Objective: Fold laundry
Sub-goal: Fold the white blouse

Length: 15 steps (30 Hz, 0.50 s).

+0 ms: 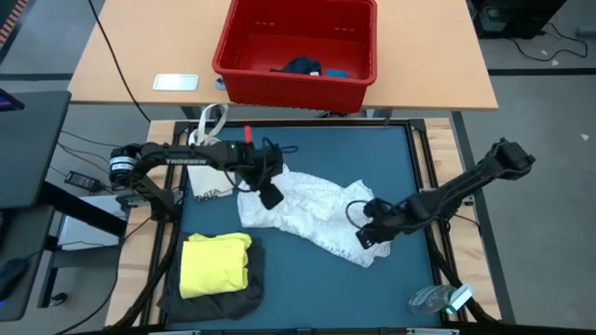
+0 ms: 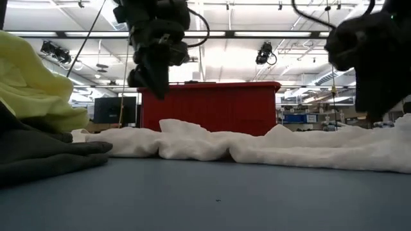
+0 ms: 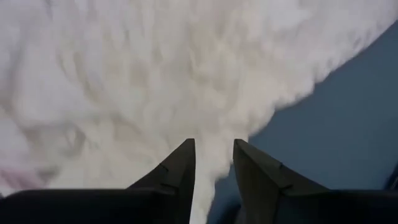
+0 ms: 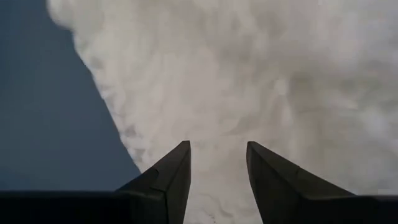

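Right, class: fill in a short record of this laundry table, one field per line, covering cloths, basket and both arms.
white cloth: spread crumpled mid-table
yellow T-shirt: folded, on the dark grey garment, near left corner
red basket: on the far table, dark and blue pieces inside
left gripper: jaws parted, above the cloth's left edge
right gripper: jaws parted, at the cloth's right end

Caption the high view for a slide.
Both grippers over white cloth on mat; yellow shirt already folded.
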Available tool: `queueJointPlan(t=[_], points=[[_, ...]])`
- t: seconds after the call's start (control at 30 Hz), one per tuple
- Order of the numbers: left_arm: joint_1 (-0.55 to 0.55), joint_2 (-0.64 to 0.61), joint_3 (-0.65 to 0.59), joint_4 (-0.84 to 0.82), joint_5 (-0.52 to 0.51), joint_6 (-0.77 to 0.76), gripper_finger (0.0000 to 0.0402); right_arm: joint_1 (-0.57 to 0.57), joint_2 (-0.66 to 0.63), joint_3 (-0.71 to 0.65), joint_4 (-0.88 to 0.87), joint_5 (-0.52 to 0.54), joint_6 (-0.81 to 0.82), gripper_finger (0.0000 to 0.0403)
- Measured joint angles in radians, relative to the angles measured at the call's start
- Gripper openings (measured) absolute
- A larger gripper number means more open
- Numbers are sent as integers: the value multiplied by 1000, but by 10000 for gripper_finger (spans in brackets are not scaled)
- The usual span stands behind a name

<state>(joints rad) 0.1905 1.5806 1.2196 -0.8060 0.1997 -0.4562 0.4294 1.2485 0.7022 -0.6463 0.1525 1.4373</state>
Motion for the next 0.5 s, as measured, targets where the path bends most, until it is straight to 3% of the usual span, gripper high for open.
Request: queueJointPlan(t=[0.13, 0.27, 0.5], points=[[12, 3, -11, 53, 1, 43, 114, 23, 105, -2, 42, -118, -44, 162], [13, 5, -28, 16, 2, 78, 114, 75, 174, -2, -88, -241, -58, 162], [13, 5, -32, -115, -9, 149, 114, 181, 72, -3, -418, -348, 17, 162]])
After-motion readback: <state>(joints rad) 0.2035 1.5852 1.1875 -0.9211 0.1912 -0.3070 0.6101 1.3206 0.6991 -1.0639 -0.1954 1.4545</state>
